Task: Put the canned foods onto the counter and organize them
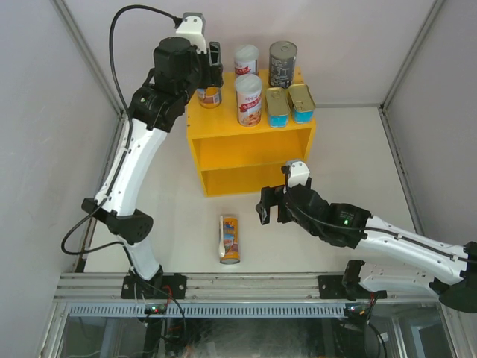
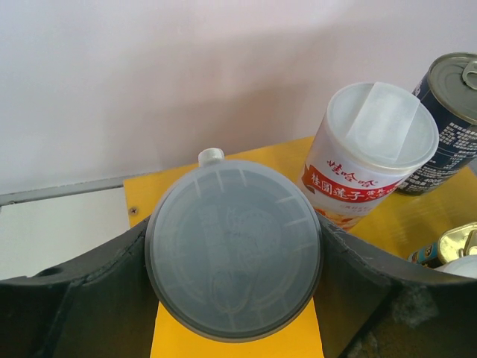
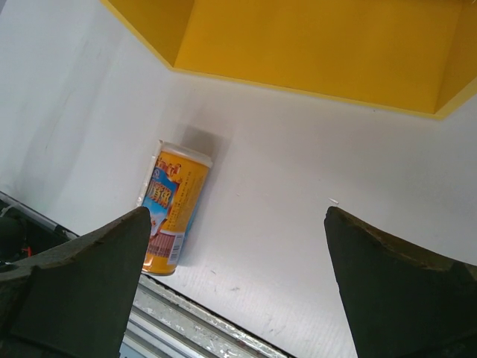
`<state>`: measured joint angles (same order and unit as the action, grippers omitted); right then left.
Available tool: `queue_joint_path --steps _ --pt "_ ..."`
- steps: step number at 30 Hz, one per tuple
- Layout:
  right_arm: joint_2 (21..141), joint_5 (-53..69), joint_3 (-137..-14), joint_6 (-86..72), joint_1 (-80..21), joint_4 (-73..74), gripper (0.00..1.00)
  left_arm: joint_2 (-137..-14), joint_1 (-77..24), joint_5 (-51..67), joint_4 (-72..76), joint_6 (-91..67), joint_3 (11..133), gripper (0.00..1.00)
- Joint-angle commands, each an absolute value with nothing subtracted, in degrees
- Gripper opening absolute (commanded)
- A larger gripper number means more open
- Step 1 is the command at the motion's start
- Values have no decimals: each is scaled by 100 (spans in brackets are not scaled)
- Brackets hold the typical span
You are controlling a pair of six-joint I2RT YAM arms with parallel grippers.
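counter (image 1: 253, 140) just ahead of right gripper | right gripper (image 1: 272, 212) spread wide, empty, the nearer arm | left gripper (image 1: 211, 80) clamped on upright orange-blue can (image 2: 233, 250) atop counter | lying orange-blue can (image 1: 229, 239) on table, left of right gripper and closer to the bases, long axis running near-to-far

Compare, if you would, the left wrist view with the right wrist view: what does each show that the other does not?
Only the left wrist view: the left hand gripping an upright cylindrical can with a translucent grey plastic lid, a white-red cylindrical can, a dark grey metal can and a gold-lidded tin at the edge. Only the right wrist view: the open, empty right hand above an orange-blue cylindrical can lying on the white table. Both: the bright yellow wooden shelf unit.
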<state>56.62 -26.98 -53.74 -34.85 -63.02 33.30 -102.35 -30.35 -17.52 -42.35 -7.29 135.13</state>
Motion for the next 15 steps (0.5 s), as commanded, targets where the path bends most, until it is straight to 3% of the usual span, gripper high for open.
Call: queue_joint_path --steps 1,5,8,15 --pt "5660 -2512 -5287 -3397 -6173 3016 99 -10165 -3004 -1685 -3218 -537 13930 0" --pt "5675 -2414 -5224 -3378 -6058 2980 99 -10212 -3004 -1688 -3134 -475 13838 2" --pt "5708 -2358 -5207 -3363 -6011 2972 99 -10169 -3004 -1775 -3020 -458 13619 21" --pt "5747 -2278 -5142 -3354 -5955 2932 99 -10085 -2981 -1912 -2864 -478 13301 46"
